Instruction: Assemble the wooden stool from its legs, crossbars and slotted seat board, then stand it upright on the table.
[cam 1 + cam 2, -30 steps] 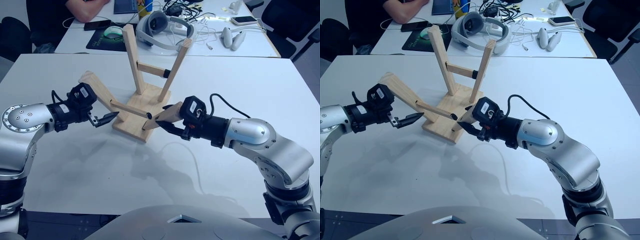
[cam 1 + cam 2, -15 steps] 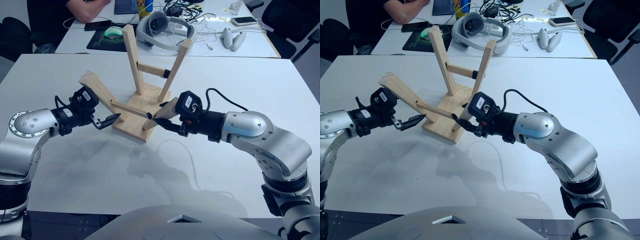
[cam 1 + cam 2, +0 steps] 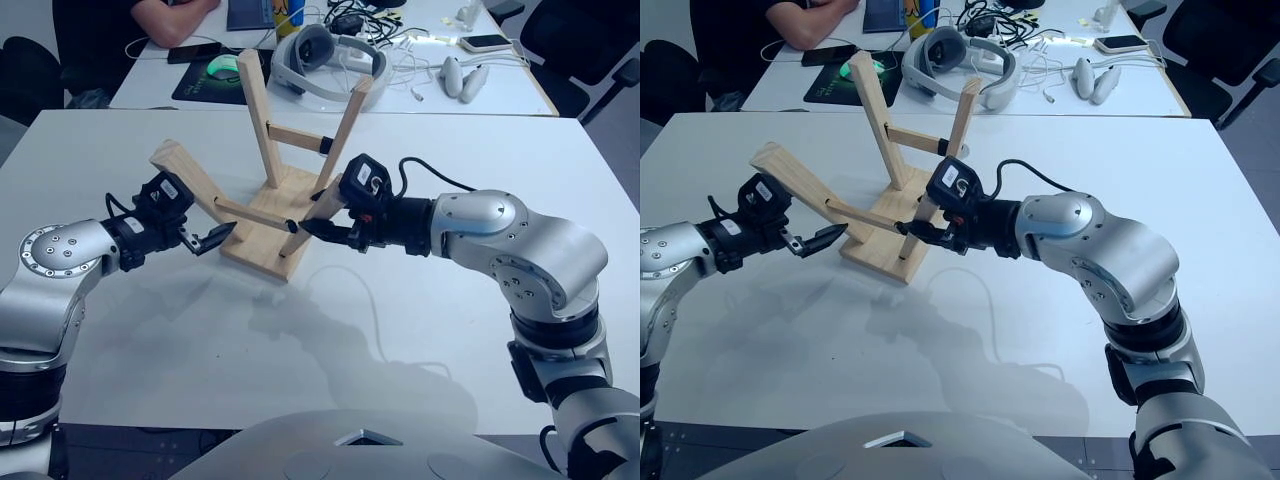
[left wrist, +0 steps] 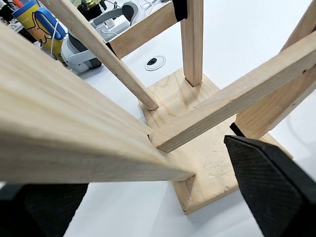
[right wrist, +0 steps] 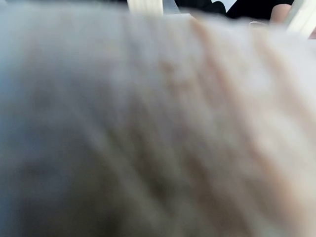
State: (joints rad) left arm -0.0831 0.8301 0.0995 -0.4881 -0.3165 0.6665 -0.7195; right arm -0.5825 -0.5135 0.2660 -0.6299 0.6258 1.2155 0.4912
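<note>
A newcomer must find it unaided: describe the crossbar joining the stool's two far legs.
On the table, the stool lies upturned, seat board underneath, legs pointing up. The crossbar bridges the two steep far legs, high up. The other crossbar sits low, running from the splayed left leg to the near leg in the right gripper.

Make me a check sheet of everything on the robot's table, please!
Surface: white table.
Job's things: seat board flat on the table; four legs pointing up, two splayed; crossbars fitted.
Clutter: small round white disc with a black centre, behind the stool.
Pincers: left pincer open by the base of the left leg; right pincer shut on the near right leg.
Cables: black cable along the right arm.
Surroundings: second table behind with headset, controllers, phone, wires.
</note>
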